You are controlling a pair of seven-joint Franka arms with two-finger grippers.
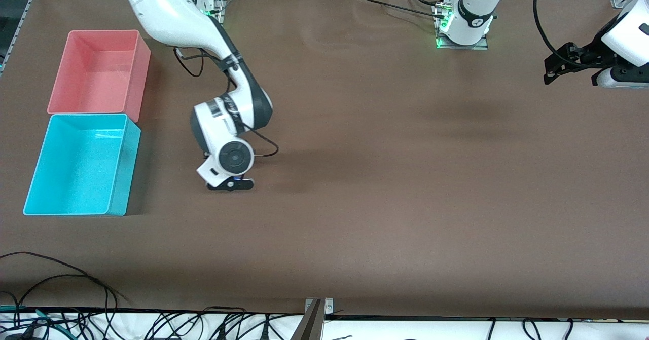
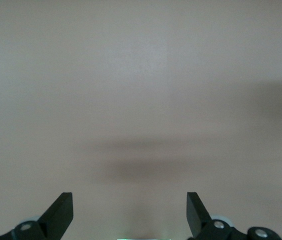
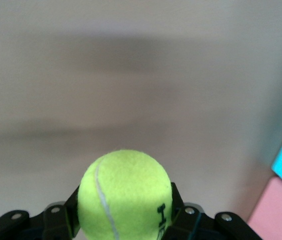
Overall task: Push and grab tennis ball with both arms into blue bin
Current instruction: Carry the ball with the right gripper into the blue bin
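Right gripper [image 3: 123,220] clamped on the tennis ball [image 3: 125,192], low over the brown table [image 1: 385,178], beside the blue bin [image 1: 117,178] with a bare strip between them. Pink bin [image 1: 137,76] touches the blue bin's farther wall. Left gripper [image 2: 130,215] spread wide, holding nothing, waits up at the left arm's end of the table. Wide bare surface between arms.
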